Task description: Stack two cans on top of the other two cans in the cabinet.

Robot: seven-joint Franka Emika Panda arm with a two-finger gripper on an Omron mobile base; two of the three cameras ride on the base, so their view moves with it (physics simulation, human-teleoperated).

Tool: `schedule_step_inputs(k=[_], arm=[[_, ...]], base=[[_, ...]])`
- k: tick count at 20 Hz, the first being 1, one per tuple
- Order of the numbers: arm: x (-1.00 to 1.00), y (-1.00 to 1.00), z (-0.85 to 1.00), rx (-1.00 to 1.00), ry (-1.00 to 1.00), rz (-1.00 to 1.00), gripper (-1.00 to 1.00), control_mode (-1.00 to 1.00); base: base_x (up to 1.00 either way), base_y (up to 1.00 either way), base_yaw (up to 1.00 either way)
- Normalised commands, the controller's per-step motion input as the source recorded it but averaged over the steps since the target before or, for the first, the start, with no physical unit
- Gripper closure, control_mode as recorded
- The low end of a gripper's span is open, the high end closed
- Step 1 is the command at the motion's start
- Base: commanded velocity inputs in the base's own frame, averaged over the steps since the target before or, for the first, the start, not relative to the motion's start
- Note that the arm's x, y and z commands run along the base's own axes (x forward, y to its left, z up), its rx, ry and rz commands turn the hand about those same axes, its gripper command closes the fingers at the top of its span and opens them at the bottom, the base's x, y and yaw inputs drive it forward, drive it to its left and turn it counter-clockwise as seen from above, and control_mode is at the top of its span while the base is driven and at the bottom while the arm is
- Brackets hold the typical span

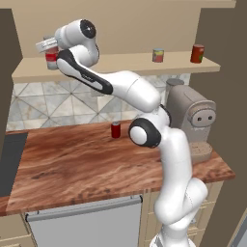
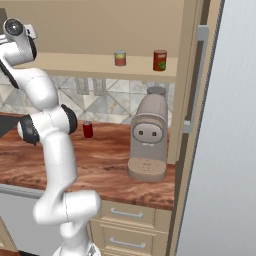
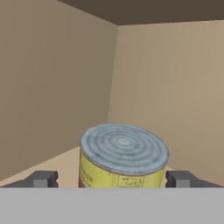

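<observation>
1. while the arm reached up to the far left end of the cabinet point(image 1: 120, 62), the gripper point(image 3: 111, 179) stood open, its two fingertips point(image 3: 41, 178) spread wide on either side of a can and clear of its sides.
2. between those tips sat the yellow-labelled can point(image 3: 122, 157), grey ringed lid up, close in front of the hand near the cabinet's inner corner.
3. in the left base view the hand was at the red can with a white band point(image 1: 51, 59), which stood on the shelf just below it.
4. well off to the gripper's right along the shelf stood the small grey-topped can point(image 1: 158, 55) and, further right, the orange-red can point(image 1: 197, 53), apart from each other.
5. far below, on the wooden counter point(image 1: 72, 164), stood the small crimson can point(image 1: 116, 130), with the coffee machine point(image 1: 193, 120) off to the right.
</observation>
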Motion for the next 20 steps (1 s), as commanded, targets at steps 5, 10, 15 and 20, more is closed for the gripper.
schedule_step_inputs(k=[5,10,15,20], arm=[[-0.22,-0.07,0.0,0.0,0.0,0.0,-1.0,-1.0],[-0.34,-0.18,-0.05,0.02,-0.01,0.0,-1.0,-1.0],[-0.37,-0.3,-0.22,0.05,-0.03,0.0,-1.0,-1.0],[-0.38,-0.38,-0.26,0.06,-0.09,0.0,-1.0,-1.0]], base=[[0.0,0.0,0.0],[0.0,0.0,0.0],[0.0,0.0,0.0],[0.0,0.0,0.0]])
